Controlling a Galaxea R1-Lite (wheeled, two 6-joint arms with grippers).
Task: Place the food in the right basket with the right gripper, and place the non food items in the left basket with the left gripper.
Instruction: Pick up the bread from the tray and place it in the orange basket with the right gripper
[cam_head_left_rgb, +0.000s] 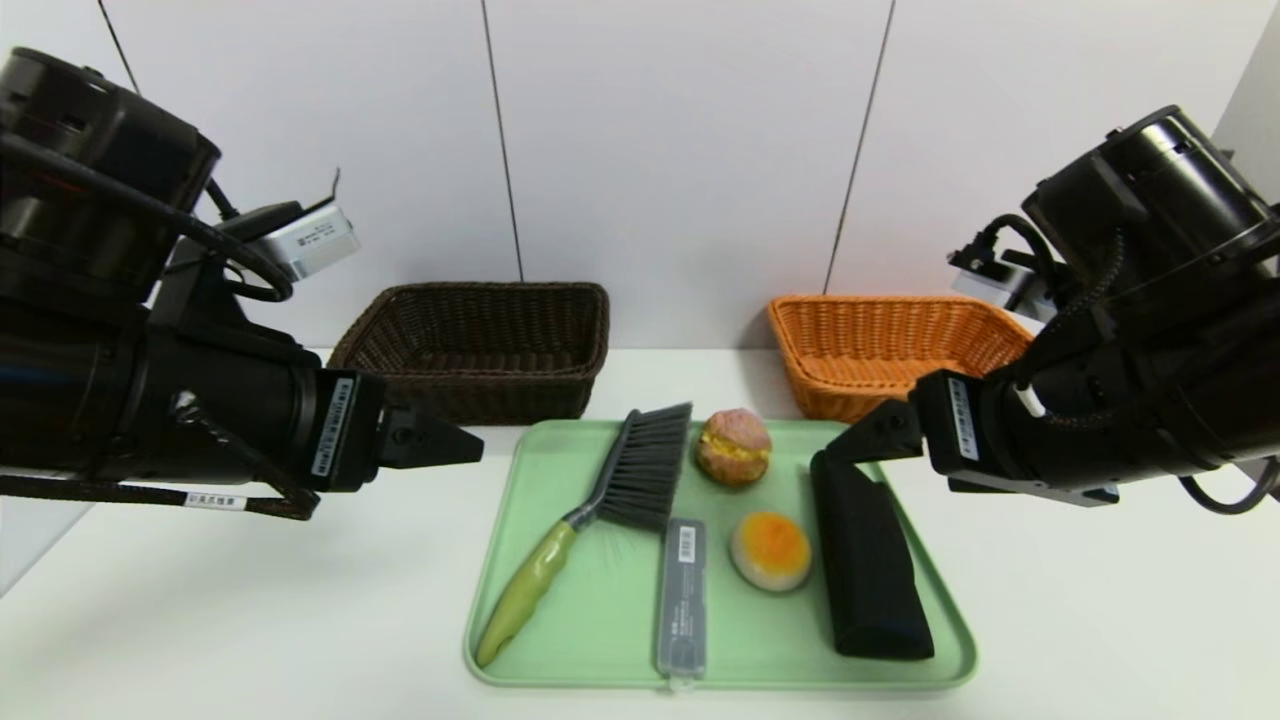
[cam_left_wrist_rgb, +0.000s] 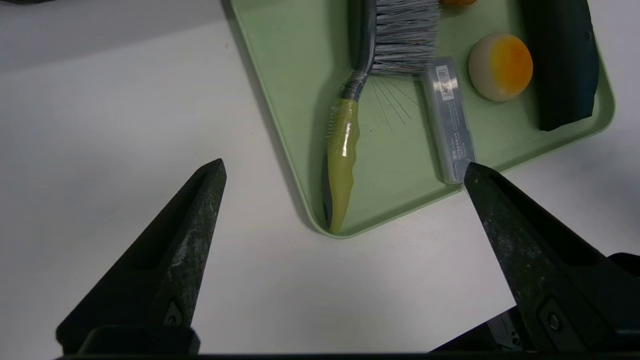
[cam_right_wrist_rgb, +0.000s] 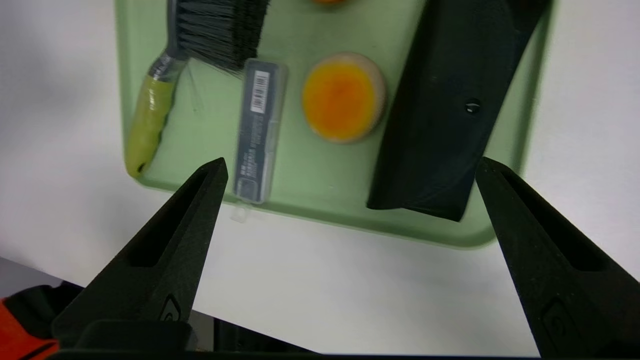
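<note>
On a white table (cam_head_left_rgb: 200, 620), nearest the robot, a pale green tray (cam_head_left_rgb: 540, 480) carries all five items to be sorted. At its near edge lies a slim grey case (cam_head_left_rgb: 682, 595) with a barcode, its end jutting slightly over the tray's rim. Left of the case, a hand brush (cam_head_left_rgb: 600, 510) rests on a slant, green handle toward the near left corner, grey bristles pointing toward the far side and touching the case's far end. Right of the case sits a pale bun (cam_head_left_rgb: 770, 550) with an orange top, and beside that a long black pouch (cam_head_left_rgb: 868, 555) runs along the tray's right side. Farther back, between the bristles and the pouch, sits a pinkish-brown cream puff (cam_head_left_rgb: 733, 446) with yellow filling.

Above the tray's flanks hang both arms. The left gripper (cam_left_wrist_rgb: 345, 167) hovers off the tray's left side, jaws spread wide and gripping nothing. The right gripper (cam_right_wrist_rgb: 350, 167) hangs over the tray's right side, near the pouch's far end in the head view, jaws likewise spread and empty.

Against the white wall (cam_head_left_rgb: 680, 140) stand two baskets: a dark brown basket (cam_head_left_rgb: 480, 345) at left, an orange basket (cam_head_left_rgb: 880, 345) at right.
</note>
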